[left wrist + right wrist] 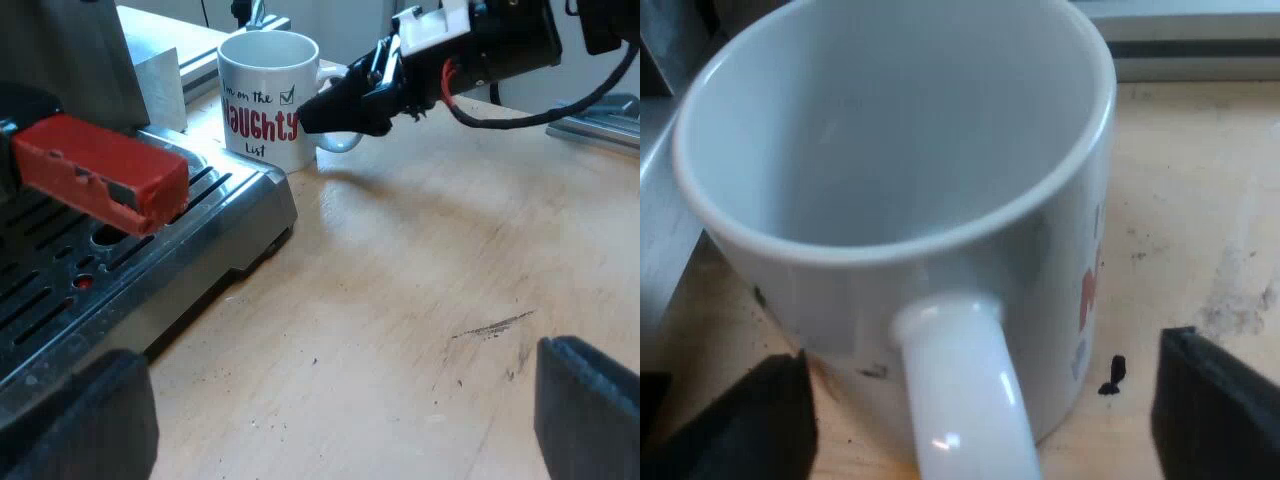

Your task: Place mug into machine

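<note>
A white mug (262,98) with red "NAUGHTY" lettering stands upright on the wooden table (420,290), beside the espresso machine's drip tray (150,250). My right gripper (345,108) is at the mug's handle. In the right wrist view the empty mug (890,150) is close up, and its handle (960,390) sits between the fingers of my right gripper (980,425), which is open and apart from it on both sides. My left gripper (340,420) hangs open over bare table near the tray, holding nothing.
The holder's red handle end (100,170) juts out over the slotted drip tray. Metal rails (600,125) lie on the table beyond the right arm. A metal edge (660,230) of the machine runs close to the mug.
</note>
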Robot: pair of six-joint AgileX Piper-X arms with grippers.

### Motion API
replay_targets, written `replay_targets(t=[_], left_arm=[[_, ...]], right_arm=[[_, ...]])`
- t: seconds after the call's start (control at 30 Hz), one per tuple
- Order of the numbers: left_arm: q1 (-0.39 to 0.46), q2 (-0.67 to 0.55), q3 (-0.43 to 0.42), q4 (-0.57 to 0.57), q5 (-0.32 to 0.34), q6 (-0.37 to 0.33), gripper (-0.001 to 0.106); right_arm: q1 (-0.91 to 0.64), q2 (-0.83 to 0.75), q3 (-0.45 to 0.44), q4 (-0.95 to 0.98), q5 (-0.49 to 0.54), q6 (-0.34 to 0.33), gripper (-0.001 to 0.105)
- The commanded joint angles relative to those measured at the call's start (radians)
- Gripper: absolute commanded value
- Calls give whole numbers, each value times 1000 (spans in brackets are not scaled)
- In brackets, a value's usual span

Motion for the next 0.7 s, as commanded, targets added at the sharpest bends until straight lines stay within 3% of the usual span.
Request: replay_targets(t=[0.03,0.07,0.1,0.17,0.3,0.37,0.53,0.7], left_arm=[[-2,0,-1,-15,9,-1,78],[-2,0,-1,-15,9,-1,78],[-2,0,-1,-15,9,-1,78],[-2,0,-1,-15,9,-1,78],[-2,0,-1,-15,-58,-1,78],[-2,0,-1,-15,-141,-1,78],[-2,1,-1,-15,-265,-1,78],[-2,11,12,-15,-280,-1,78]], right_arm=[[-2,4,-5,-12,-8,-2,38],[-2,4,-5,-12,-8,-2,26],[-2,4,-5,-12,-8,-2,24],[-2,-6,-5,-1,-8,-8,0],[-2,-66,-5,49,-8,-55,0],[-2,-133,-5,112,-8,-57,0],[-2,-301,-5,285,-8,-57,0],[23,-497,-7,494,-50,-55,0]])
